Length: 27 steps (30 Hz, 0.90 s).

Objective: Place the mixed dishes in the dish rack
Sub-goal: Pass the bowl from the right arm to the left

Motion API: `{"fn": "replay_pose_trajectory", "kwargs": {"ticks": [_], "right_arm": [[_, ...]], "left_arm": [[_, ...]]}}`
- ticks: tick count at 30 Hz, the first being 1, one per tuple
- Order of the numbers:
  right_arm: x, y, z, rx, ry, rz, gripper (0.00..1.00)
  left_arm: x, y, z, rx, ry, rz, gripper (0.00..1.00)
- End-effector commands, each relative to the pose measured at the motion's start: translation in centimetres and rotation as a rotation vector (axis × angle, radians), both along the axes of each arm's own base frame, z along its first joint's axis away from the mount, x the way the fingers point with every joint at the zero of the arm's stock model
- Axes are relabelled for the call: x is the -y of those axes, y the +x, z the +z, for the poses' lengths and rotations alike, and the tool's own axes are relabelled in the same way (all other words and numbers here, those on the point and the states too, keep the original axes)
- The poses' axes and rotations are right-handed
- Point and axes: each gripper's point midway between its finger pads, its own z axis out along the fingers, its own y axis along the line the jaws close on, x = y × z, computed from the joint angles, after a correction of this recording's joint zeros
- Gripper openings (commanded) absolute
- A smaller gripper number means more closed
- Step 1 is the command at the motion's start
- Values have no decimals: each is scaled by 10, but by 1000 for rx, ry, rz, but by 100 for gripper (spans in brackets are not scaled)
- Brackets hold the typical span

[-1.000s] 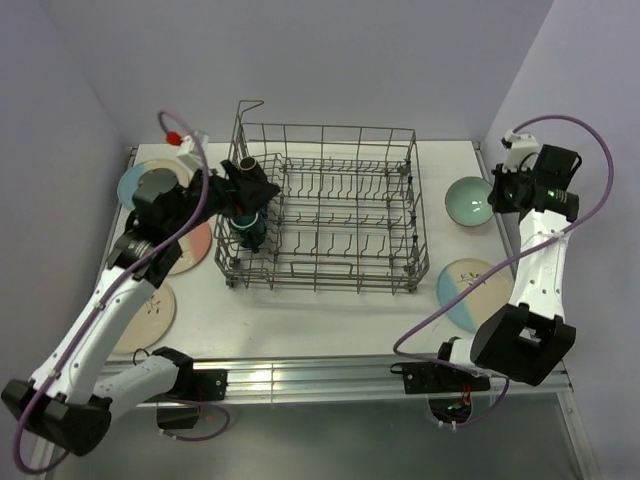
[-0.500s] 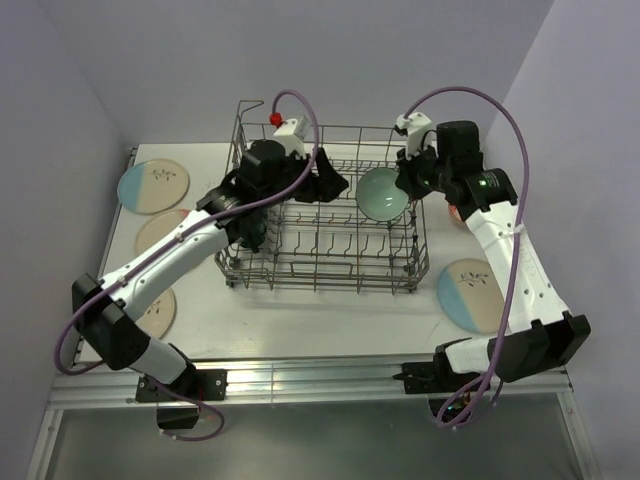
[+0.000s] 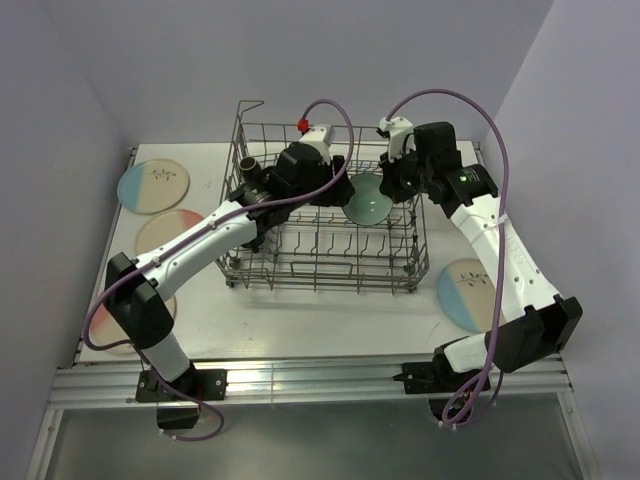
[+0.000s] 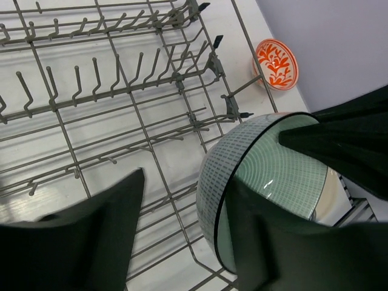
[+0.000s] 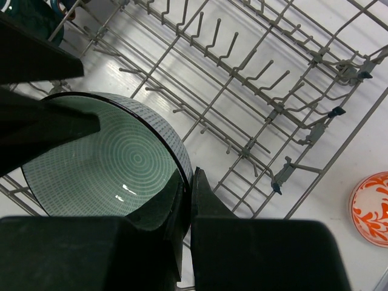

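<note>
- R gripper [image 5: 187, 182]: fingers clamped on the rim of the pale green bowl [image 5: 121, 163]. Bowl sits right at its tips, held over the dish rack [image 3: 320, 285], not set down.
- L gripper [image 4: 182, 194]: jaws apart, straddling the bowl's far wall. Can't tell if touching.
- Progress: brown mug [image 3: 247, 164] is in the rack behind L gripper. 4 plates [image 3: 465, 293] and the orange-red bowl [image 4: 276, 56] are on the table outside the rack, so prob. most is left.
- Bowl tilted a bit, mouth facing up. Round, so no long axis.
</note>
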Motion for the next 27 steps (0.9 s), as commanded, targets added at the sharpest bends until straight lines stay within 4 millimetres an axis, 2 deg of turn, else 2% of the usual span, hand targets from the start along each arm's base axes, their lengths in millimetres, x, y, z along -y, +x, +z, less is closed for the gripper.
{"fn": "replay_pose_trajectory", "kwargs": {"ticks": [1, 3, 4, 6, 8, 9, 11, 13, 14, 15, 16, 17, 20, 24, 26, 27], "right_arm": [[-7, 10, 34, 97, 71, -30, 0], [-7, 11, 30, 87, 74, -46, 0], [-6, 12, 29, 82, 73, -62, 0], [-7, 12, 26, 62, 86, -72, 0], [-11, 10, 23, 44, 99, -73, 0], [-13, 9, 21, 35, 103, -68, 0], [-17, 7, 19, 20, 115, -58, 0], [-19, 6, 18, 9, 127, -48, 0], [-21, 5, 18, 1, 134, -45, 3], [-24, 3, 17, -10, 142, -30, 8], [-25, 2, 16, -21, 147, -25, 17], [-26, 1, 14, -33, 153, -23, 35], [-32, -4, 12, -60, 164, 11, 57], [-35, -6, 15, -75, 198, 30, 68], [-34, -6, 19, -93, 243, 25, 72], [-34, -6, 20, -104, 264, 28, 73]], "left_arm": [[3, 9, 10, 38, 32, 29, 53], [4, 15, 5, 35, 62, 56, 44], [3, 15, 0, 24, 83, 62, 35], [4, 17, -4, 21, 104, 68, 29], [6, 17, -9, 12, 118, 60, 18], [7, 16, -10, 9, 120, 51, 9], [8, 15, -11, 6, 119, 41, 1], [10, 11, -13, -4, 107, 14, 0], [12, 13, -8, 9, 76, 8, 0], [10, 10, -12, -4, 62, -3, 0], [13, 7, -12, -16, 34, -36, 0], [12, 7, -13, -22, 18, -40, 0], [6, 11, -18, -37, -27, -57, 0], [2, 9, -25, -62, -83, -94, 0], [3, 8, -20, -55, -129, -127, 0], [-2, 7, -25, -73, -149, -127, 0]]}}
